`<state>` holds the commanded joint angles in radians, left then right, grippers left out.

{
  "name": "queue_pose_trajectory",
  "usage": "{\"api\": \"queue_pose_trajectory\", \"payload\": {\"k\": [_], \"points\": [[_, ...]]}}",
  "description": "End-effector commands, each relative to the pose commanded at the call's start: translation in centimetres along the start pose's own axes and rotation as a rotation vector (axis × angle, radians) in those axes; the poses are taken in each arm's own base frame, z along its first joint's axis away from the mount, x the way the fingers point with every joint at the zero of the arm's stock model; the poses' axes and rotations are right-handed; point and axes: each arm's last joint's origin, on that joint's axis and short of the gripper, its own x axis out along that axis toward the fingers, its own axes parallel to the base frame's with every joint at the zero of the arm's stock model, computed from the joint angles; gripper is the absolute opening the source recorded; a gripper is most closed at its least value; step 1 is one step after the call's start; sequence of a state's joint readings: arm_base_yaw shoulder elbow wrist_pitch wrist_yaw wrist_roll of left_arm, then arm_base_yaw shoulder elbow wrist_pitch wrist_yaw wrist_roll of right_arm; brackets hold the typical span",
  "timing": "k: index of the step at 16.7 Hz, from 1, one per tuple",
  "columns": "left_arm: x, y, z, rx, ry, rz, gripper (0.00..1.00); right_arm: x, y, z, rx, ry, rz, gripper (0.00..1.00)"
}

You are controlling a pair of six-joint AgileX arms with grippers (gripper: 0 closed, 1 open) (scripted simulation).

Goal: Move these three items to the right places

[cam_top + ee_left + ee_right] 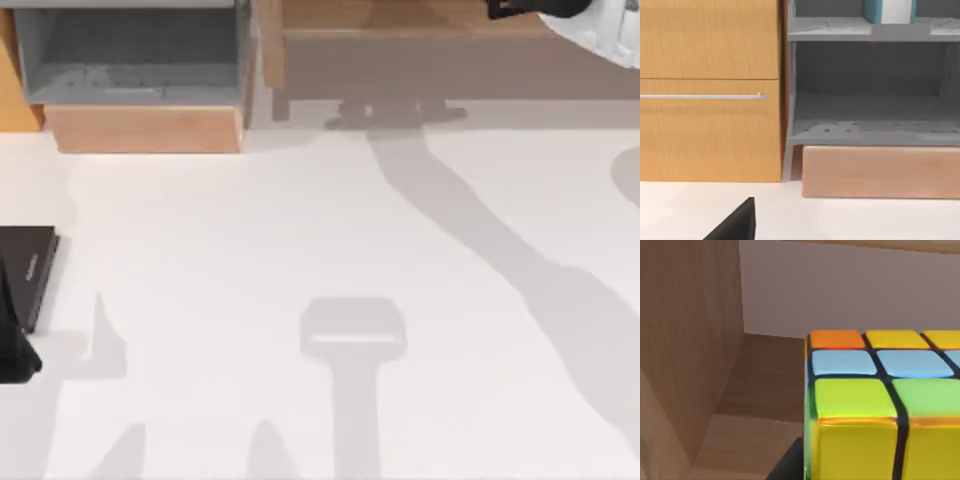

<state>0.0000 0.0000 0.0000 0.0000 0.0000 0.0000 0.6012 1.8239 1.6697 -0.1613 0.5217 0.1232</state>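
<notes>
The teal-covered book with white page edges stands upright on the upper level of the grey shelf. A cube of orange, yellow, green and light-blue tiles rests on a wooden floor inside a wooden compartment, close in front of my right wrist camera. My right gripper is at the table's back right, reaching into the wooden furniture. Whether it grips the cube is hidden. At the table's left edge sits my left gripper, beside the black slab.
A flat black slab lies at the left edge of the white table. The grey shelf unit on a wooden base stands at the back left. A wooden cabinet front with a metal handle adjoins it.
</notes>
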Motion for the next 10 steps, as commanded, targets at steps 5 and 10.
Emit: {"api": "queue_pose_trajectory", "payload": {"k": [5, 10], "points": [[0.0, 0.0, 0.0, 0.0, 0.0, 0.0, 1.0, -1.6, 0.5, 4.2, 0.053, -0.247, -0.072, 0.0], [0.0, 0.0, 0.0, 0.0, 0.0, 0.0, 1.0, -1.6, 0.2, 4.6, 0.057, -0.268, -0.088, 0.0]]}}
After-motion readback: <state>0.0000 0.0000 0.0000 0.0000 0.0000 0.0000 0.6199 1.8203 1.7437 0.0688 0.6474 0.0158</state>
